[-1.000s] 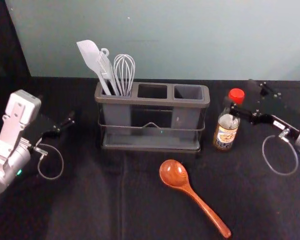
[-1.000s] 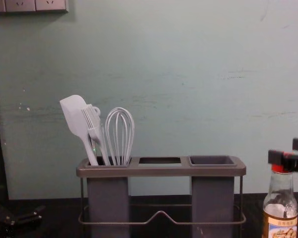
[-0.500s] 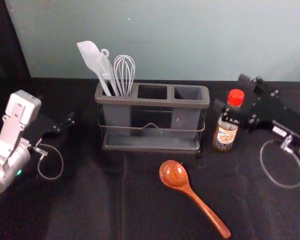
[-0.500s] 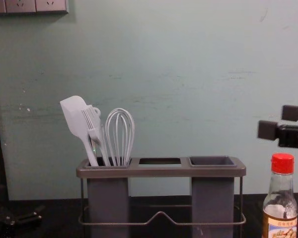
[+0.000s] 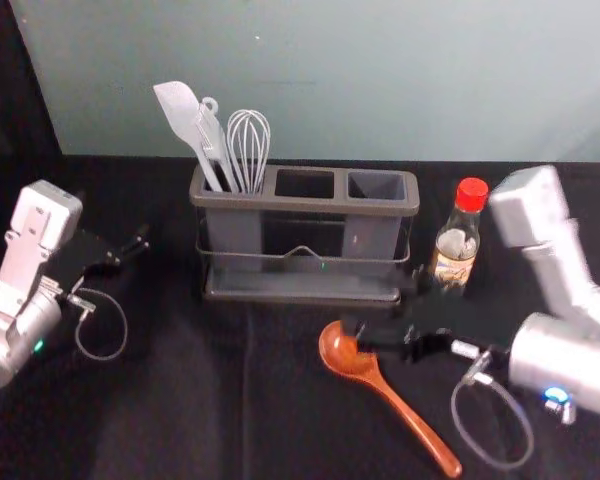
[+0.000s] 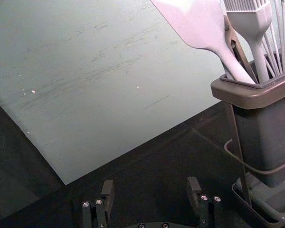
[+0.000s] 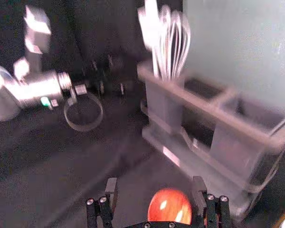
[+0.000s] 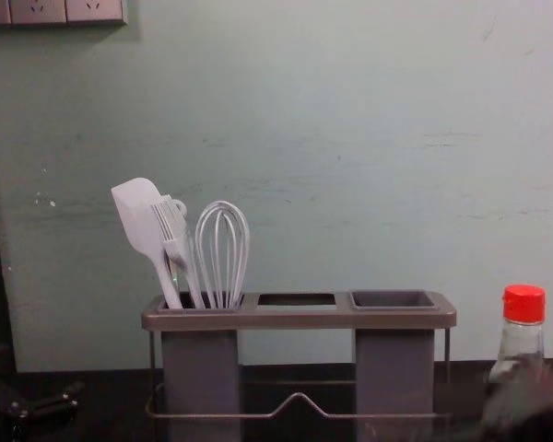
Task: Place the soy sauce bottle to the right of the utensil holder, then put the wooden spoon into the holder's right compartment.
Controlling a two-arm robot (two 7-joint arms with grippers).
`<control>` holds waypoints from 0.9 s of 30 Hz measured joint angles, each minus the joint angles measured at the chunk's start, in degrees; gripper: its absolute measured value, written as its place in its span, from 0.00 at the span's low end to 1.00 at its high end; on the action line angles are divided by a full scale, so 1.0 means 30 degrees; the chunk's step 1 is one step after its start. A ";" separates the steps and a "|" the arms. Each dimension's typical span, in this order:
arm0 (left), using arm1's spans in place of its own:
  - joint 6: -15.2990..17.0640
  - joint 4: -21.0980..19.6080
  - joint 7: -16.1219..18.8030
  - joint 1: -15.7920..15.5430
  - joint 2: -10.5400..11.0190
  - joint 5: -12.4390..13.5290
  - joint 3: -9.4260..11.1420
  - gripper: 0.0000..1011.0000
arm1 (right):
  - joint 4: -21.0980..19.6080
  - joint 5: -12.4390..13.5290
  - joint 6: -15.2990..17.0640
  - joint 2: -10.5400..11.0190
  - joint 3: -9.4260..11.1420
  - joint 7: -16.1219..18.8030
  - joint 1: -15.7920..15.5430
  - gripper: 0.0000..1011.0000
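The soy sauce bottle (image 5: 456,245) stands right of the utensil holder (image 5: 302,292). We hold our right end effector (image 7: 155,184) wide open, empty, by the wooden spoon (image 5: 341,354); we should straddle its handle (image 5: 418,425), pointing toward the counter's (image 5: 180,410) near edge, squarely. Our left one idles left.

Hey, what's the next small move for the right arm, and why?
I'd probably ease the open right gripper down toward the spoon: the bottle stands right of the holder, while the spoon lies on the table, its bowl showing between the fingers.
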 joint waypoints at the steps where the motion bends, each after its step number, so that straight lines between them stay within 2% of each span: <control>1: 0.0001 0.0000 0.0000 0.0000 0.0000 0.0000 -0.0001 0.99 | 0.0000 0.0000 0.0000 0.0000 0.0000 0.0000 0.0000 0.99; 2: 0.0001 0.0000 0.0000 -0.0001 0.0000 0.0000 0.0000 0.99 | -0.0025 -0.0093 0.1495 -0.0193 -0.0443 -0.0471 0.0405 0.99; 3: 0.0000 0.0000 0.0000 -0.0001 0.0000 0.0000 -0.0001 0.99 | -0.0024 -0.0155 0.2179 -0.0285 -0.0669 -0.0672 0.0621 0.99; 4: 0.0001 0.0000 0.0000 0.0001 0.0000 0.0001 0.0000 0.99 | 0.0046 -0.0287 0.3346 -0.0496 -0.1065 -0.0959 0.1018 0.99; 9: 0.0000 0.0000 0.0000 0.0000 0.0000 0.0000 0.0000 0.99 | 0.0879 -0.0849 0.6057 -0.1304 -0.2085 -0.1503 0.2177 0.99; 13: 0.0000 0.0000 0.0000 0.0000 0.0000 0.0000 -0.0001 0.99 | 0.1615 -0.1463 0.6894 -0.1780 -0.2723 -0.1625 0.2812 0.99; 18: 0.0000 0.0000 0.0000 0.0000 0.0000 -0.0001 -0.0001 0.99 | 0.2468 -0.2224 0.7280 -0.2233 -0.3305 -0.1657 0.3489 0.99; 27: 0.0001 0.0000 0.0000 0.0000 0.0000 0.0000 -0.0001 0.99 | 0.3545 -0.3069 0.7371 -0.2848 -0.3591 -0.1641 0.4163 0.99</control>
